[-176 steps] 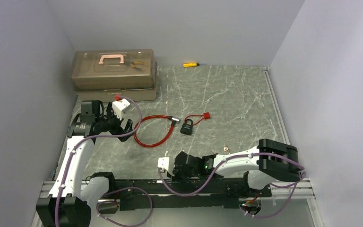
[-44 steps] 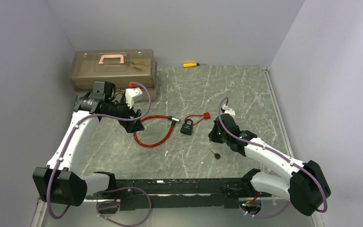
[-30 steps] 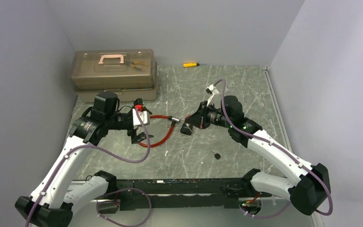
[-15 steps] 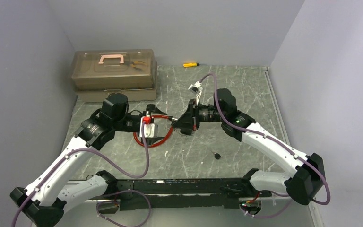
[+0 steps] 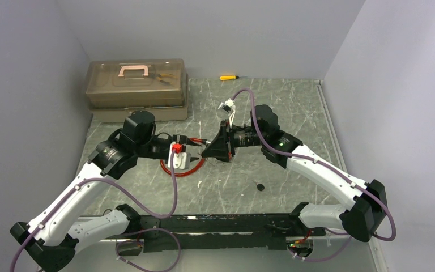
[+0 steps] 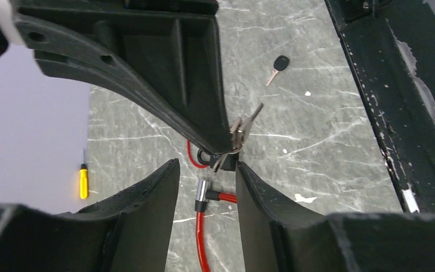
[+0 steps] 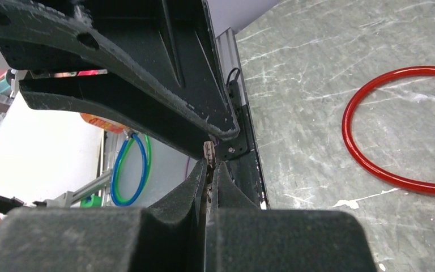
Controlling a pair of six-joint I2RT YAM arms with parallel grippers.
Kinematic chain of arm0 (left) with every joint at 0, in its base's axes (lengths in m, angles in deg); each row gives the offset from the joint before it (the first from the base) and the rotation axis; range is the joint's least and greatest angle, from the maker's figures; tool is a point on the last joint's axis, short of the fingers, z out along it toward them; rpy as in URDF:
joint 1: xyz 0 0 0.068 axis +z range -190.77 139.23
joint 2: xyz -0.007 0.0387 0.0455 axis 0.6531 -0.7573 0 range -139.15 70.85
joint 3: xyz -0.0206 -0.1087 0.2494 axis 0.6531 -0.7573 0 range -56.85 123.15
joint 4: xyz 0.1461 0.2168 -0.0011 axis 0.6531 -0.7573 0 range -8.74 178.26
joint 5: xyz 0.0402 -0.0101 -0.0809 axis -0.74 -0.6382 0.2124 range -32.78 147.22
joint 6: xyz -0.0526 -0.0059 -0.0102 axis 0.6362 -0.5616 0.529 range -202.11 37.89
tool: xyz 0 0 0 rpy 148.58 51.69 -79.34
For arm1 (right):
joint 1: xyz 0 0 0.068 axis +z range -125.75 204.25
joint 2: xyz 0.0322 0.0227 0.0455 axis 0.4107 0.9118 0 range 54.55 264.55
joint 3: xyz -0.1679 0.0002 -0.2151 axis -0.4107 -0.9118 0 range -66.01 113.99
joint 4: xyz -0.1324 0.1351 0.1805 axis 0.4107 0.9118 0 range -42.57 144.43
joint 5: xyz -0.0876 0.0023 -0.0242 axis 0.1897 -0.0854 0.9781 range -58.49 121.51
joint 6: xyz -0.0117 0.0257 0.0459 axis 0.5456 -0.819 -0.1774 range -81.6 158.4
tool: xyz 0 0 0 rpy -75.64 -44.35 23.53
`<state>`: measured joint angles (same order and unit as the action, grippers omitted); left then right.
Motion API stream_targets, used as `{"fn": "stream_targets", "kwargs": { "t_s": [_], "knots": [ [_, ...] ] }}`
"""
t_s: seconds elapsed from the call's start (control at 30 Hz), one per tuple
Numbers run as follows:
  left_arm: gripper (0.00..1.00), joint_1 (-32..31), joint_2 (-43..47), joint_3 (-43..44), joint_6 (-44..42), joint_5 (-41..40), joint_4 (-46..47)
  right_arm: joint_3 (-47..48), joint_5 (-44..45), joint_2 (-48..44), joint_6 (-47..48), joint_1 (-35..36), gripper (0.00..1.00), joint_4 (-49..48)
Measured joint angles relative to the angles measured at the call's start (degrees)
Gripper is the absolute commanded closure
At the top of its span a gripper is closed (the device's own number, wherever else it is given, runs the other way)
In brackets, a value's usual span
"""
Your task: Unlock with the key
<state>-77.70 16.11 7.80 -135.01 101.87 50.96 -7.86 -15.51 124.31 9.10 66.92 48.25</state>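
Right gripper (image 7: 209,168) is pinched tight on the keys (image 6: 243,126), right over the padlock (image 6: 222,161) on the table. Left gripper (image 6: 206,170) is partly open, pointing at the held keys. Danger: the lock looks unheld, so a skewed key could shove it aside. Count: one padlock, one cable, one held key bunch, one loose key (image 6: 277,62).

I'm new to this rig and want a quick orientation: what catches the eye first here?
Both grippers meet mid-table: the right gripper pinches a key bunch, and the partly open left gripper points at the held keys. A loose key lies on the table nearby, and a toolbox sits back left.
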Motion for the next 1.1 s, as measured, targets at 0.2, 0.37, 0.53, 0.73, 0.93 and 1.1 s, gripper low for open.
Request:
{"fn": "stream_targets", "kwargs": {
  "t_s": [0.2,0.37,0.53,0.73,0.93,1.1],
  "knots": [
    [0.56,-1.6,0.0,0.0,-1.3,-0.8,-3.2,0.1,0.0,0.0,0.2,0.1,1.0,0.0],
    [0.69,-1.9,0.0,0.0,-1.3,-1.5,-3.2,0.3,0.0,0.0,0.3,0.2,1.0,0.1],
    [0.86,-2.0,-0.2,0.0,-0.9,-2.2,-2.4,0.7,0.0,0.0,0.4,0.8,1.0,0.2],
    [1.0,-2.3,-0.3,0.1,0.0,-2.6,-3.1,1.4,0.0,0.3,1.6,1.0,1.0,1.1],
    [1.0,-2.9,-0.8,0.7,-0.2,-3.7,-4.7,2.1,0.1,0.9,2.8,1.2,0.81,3.0],
    [1.0,-3.4,-0.8,1.0,-1.0,-4.0,-5.1,3.9,1.0,1.8,3.7,1.3,0.63,5.2]
  ]
}}
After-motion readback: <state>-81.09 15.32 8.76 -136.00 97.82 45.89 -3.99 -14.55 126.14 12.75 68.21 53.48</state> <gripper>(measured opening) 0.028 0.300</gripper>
